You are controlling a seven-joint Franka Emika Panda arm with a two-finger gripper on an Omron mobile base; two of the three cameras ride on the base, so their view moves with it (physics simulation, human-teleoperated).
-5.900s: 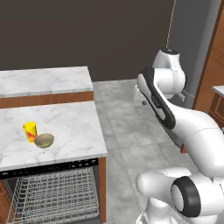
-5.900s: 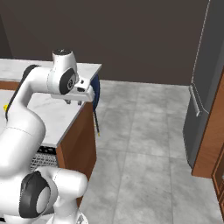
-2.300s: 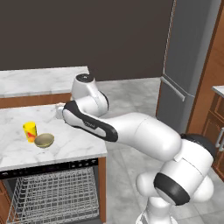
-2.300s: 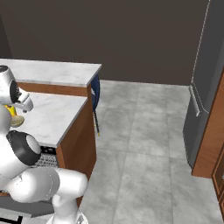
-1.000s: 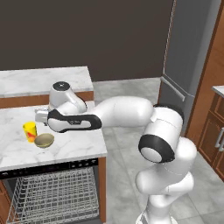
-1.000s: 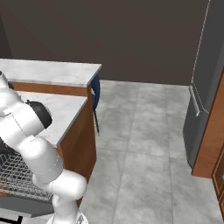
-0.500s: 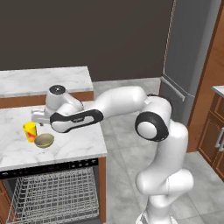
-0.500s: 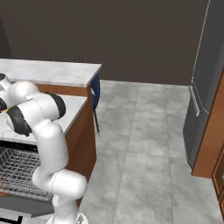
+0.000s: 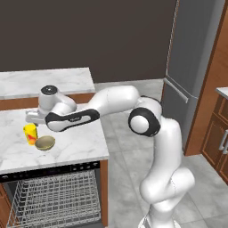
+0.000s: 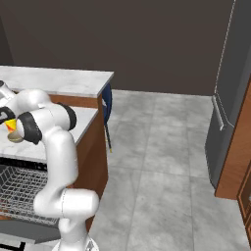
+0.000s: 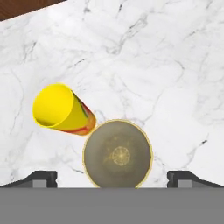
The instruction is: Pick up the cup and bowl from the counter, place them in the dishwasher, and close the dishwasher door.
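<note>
- Nothing is loaded yet: you see the cup [image 11: 61, 109] and bowl [image 11: 117, 154] on the desk [image 11: 166, 65], cup at the bowl's 10 o'clock.
- Your jaws are released above the bowl, holding nothing.
- The dishwasher [image 9: 53, 198] is open, its rack bare.

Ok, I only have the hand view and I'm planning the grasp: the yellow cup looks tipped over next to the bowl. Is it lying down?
Observer: No. In the left base view the cup stands upright on the counter, close beside the bowl.
Operator: Is the tool down at them?
Observer: Not yet. The tool hangs above them, open and apart from both.
Operator: And is the dishwasher ready to load?
Observer: It looks so. It is open, and its wire rack shows below the counter's front edge.
</note>
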